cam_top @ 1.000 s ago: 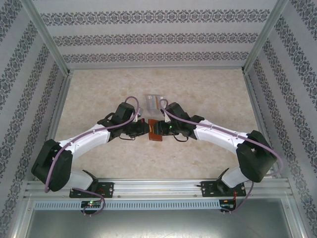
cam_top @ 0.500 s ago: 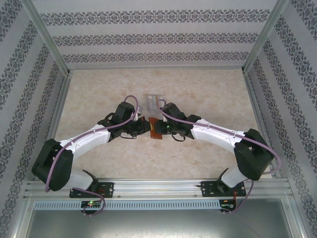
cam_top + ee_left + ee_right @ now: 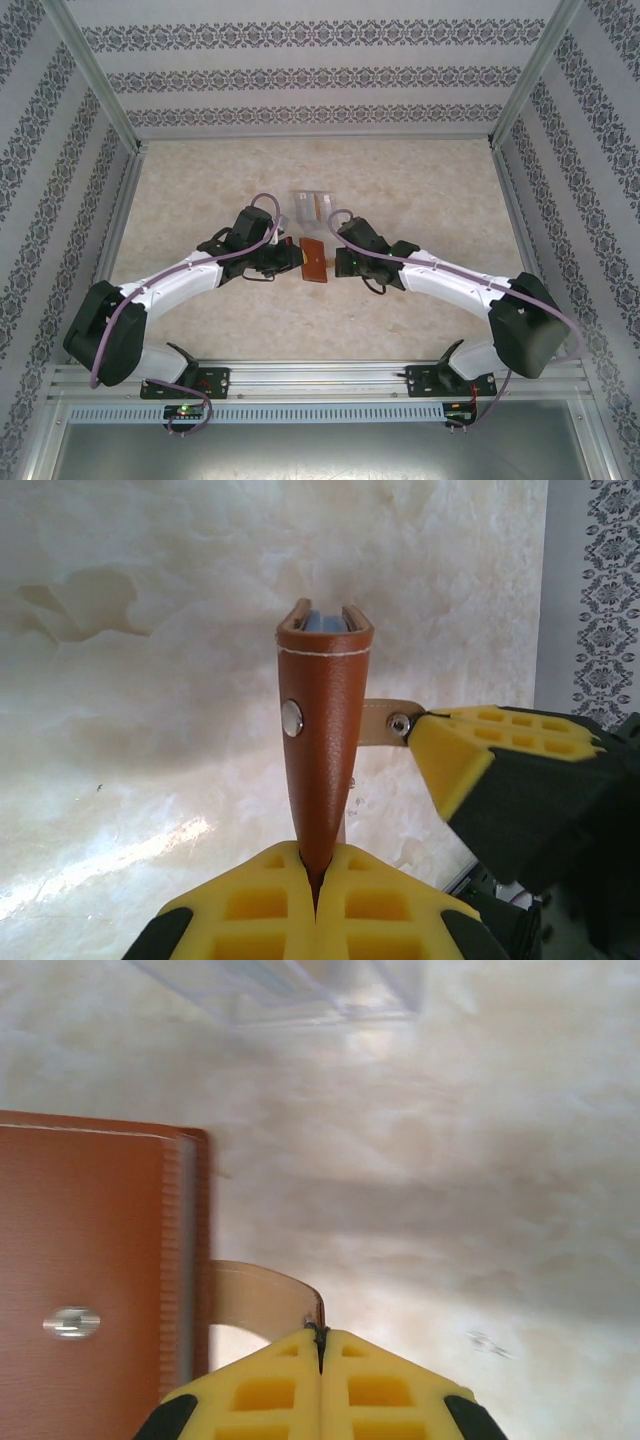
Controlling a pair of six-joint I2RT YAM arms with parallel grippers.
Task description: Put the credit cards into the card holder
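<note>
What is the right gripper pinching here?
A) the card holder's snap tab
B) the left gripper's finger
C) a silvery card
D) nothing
A: the right gripper is shut on the snap tab jutting from the card holder, which the left gripper clamps.

A clear plastic box is blurred and cut off at the top edge.
</note>
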